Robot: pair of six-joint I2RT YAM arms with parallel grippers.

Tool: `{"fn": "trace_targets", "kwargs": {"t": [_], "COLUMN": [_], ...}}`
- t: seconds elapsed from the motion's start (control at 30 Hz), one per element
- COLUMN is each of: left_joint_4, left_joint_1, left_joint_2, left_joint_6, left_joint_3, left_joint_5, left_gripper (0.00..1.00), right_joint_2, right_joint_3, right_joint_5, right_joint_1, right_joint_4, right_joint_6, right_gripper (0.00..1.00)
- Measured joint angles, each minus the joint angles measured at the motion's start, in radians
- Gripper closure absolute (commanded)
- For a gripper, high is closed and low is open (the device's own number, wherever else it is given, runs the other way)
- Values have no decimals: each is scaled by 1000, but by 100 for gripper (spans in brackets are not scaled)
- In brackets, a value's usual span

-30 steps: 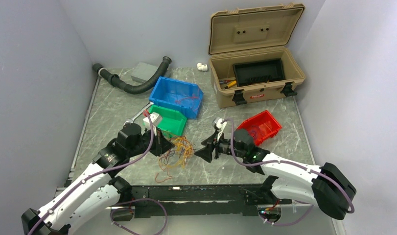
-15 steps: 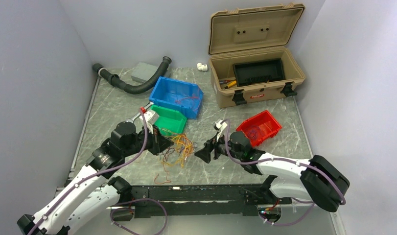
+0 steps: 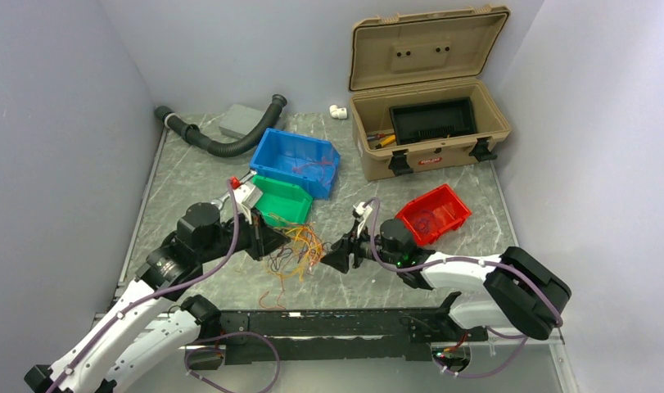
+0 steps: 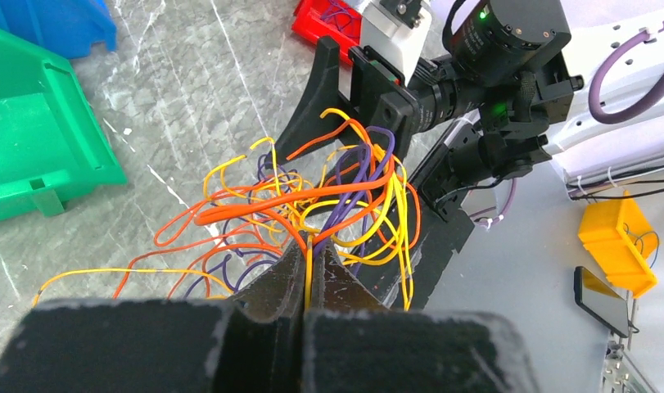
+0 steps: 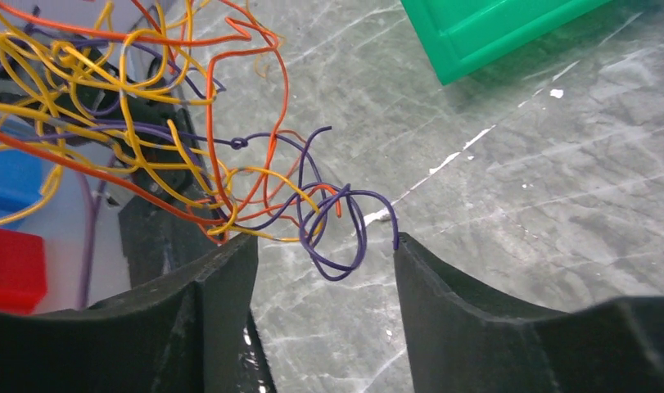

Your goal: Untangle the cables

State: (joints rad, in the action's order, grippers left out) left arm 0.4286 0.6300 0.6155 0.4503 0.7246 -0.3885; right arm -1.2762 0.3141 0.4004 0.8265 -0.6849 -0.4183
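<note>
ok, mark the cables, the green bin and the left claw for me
cables (image 4: 312, 197): left wrist view, on the thick orange strand mid-tangle.
green bin (image 4: 33, 139): left wrist view, middle of its visible part.
left claw (image 4: 309, 250): left wrist view, between its shut fingertips.

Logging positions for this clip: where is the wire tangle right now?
In the top view the wire tangle is left of centre, just nearer than the green bin, between the left tool, shut on a yellow strand, and the open right tool.
</note>
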Motion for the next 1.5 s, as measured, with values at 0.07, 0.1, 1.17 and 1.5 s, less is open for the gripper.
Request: {"fn": "trace_targets", "kwargs": {"t": [0.07,0.1,1.17,1.5], "left_joint_4": [3,3,189,256], "left_joint_1": [0,0,0,0], "left_joint_2": [-5,-5,-99,-122], "left_joint_6": [0,0,117,159], "left_joint_3": [3,7,-88,-107], "left_joint_5": [-3,-3,517,632], "left_gripper": [100,100,47,3], "right_joint_2": [-4,-3,622,724], "right_joint_3": [0,0,244,267], "right_joint_5": [5,6,-1008,-1054], "right_joint_1": [0,0,-106,-109], "right_joint_4": [-23,-38,954,1032], "right_joint_6": [-21,-32,-299,-301], "right_gripper": [76,87,100,100]}}
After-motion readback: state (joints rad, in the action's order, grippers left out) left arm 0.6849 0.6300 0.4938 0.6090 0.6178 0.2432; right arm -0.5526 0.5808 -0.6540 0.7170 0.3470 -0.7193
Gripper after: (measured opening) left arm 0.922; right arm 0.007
